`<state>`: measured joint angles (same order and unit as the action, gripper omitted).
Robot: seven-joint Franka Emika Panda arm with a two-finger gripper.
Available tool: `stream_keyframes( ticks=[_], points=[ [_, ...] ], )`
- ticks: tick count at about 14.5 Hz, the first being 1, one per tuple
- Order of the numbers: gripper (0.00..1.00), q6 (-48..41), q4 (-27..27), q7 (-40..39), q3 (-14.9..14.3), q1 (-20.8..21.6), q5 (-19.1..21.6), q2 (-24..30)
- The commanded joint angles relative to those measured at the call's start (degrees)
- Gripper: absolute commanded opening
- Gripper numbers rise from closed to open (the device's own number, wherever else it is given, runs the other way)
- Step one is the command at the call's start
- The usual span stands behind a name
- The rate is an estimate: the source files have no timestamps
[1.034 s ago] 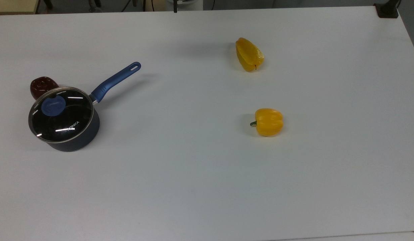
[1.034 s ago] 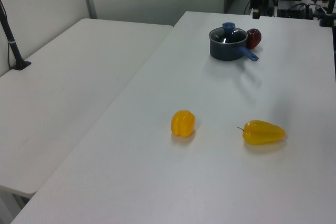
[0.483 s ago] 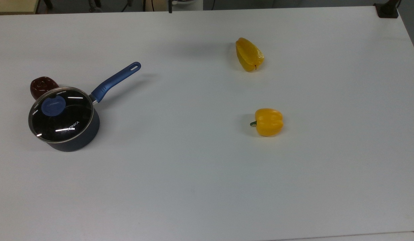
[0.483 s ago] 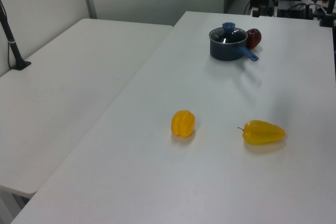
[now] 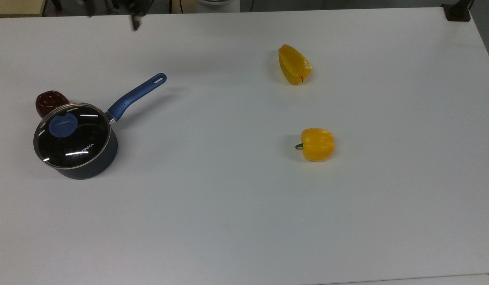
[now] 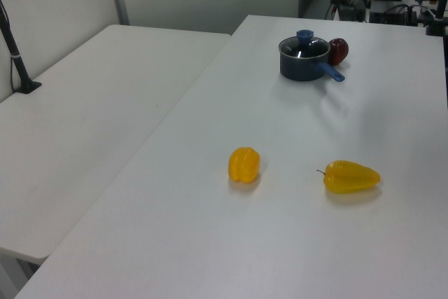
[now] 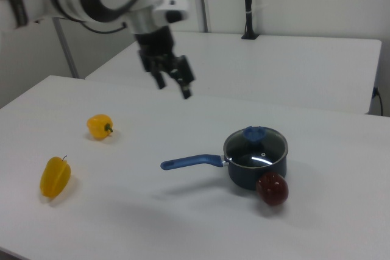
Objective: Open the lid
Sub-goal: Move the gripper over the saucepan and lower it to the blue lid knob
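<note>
The lid [image 5: 72, 134] sits closed on the dark saucepan [image 5: 90, 164] at the top view's left, a dark red pepper [image 5: 50, 101] touching the pan. The gripper [image 7: 173, 84] hangs high, well apart from it, jaws spread, so the approach is under way; next it must descend over the blue knob [image 5: 63, 125]. The lettering is partly legible.

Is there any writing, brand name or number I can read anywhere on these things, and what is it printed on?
"ONKA": white letters on the glass lid of the saucepan, read in the top view. A bright reflection covers whatever letter comes before them, so the word may be longer.
No other text, number or sign can be read on the peppers, the table or the arm.
</note>
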<state>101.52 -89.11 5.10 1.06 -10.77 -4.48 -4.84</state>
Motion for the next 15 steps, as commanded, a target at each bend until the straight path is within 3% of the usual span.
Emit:
stream_keyframes(
  ticks=[1,5,9,15],
  points=[
    [1.0,8.2,1.8,-0.9,0.0,-4.8,1.6,-5.0],
    [1.0,20.0,1.7,-2.4,0.1,-8.0,1.7,-11.5],
    [1.0,28.9,0.8,-1.9,0.1,-8.0,1.6,-16.6],
    [1.0,35.5,0.8,-1.8,0.1,-7.9,0.7,-21.7]
  ],
)
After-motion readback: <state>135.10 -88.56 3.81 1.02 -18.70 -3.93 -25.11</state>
